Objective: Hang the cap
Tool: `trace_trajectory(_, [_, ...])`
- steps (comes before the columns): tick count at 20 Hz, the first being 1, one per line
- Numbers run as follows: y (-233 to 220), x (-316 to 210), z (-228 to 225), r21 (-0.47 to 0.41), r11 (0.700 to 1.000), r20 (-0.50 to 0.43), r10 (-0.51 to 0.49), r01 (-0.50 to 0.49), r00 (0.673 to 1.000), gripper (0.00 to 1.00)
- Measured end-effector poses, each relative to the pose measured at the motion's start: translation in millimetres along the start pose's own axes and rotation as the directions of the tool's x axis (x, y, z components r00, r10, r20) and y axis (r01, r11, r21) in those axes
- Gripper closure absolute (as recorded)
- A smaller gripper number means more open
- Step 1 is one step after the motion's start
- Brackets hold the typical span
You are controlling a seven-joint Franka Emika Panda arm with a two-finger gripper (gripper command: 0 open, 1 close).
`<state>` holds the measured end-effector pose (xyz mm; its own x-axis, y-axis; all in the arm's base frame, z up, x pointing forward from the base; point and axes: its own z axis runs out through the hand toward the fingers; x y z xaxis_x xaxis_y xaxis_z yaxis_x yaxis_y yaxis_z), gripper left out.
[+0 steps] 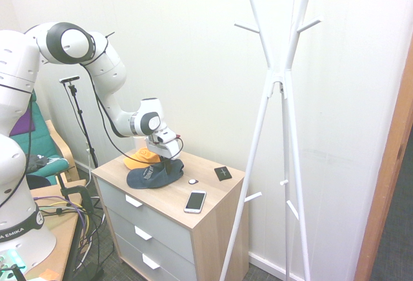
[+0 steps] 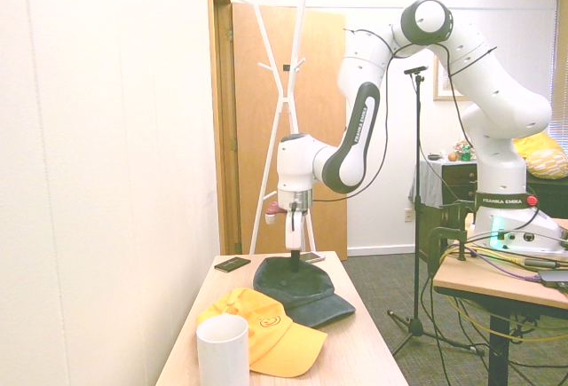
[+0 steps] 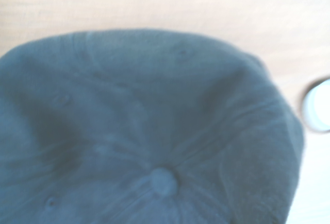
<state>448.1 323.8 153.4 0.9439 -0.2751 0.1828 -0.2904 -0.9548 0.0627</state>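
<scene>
The navy cap (image 1: 148, 177) is what's to be hung, and it's sitting on the chest of drawers (image 1: 219, 219), crown up, with the brim pointed toward the drawer-front side. The gripper (image 2: 295, 266) is down at the crown with its fingers together, and it looks like a fold of fabric has been pinched between them, though the actual bite is buried in the cloth, so how much was caught can't be told. So the grasp is the step in hand, I'd say, with the lift and the hanging still to be done. Next up, the cap should be raised straight up and slowly, so it can be seen whether the pinch holds; soft cloth like that could slip out or sag once the weight is taken. The orange cap (image 2: 269, 331) is right up against it and could get dragged along, and the white mug (image 2: 223, 350) by that one is worth being kept clear of. The phone (image 1: 195, 201) and the dark card (image 1: 222, 173) are near too, so height should be gained before any sideways swing. After that, the coat rack (image 1: 275, 77) has to be reached, and the cap opening worked over a peg (image 1: 247, 28), which is probably the fiddly bit.
</scene>
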Motion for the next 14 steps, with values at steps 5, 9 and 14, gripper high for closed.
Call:
trace_trajectory(5, [-7.3,11.8,-109.4,-0.004,0.999,-0.211,-0.037,0.037,0.977,1.0])
trace_trajectory(9, [20.9,22.4,-196.4,-0.129,0.989,-0.402,-0.113,0.066,0.909,1.0])
trace_trajectory(14, [88.8,72.6,-294.4,-0.312,0.948,-0.598,-0.145,-0.062,0.788,1.0])
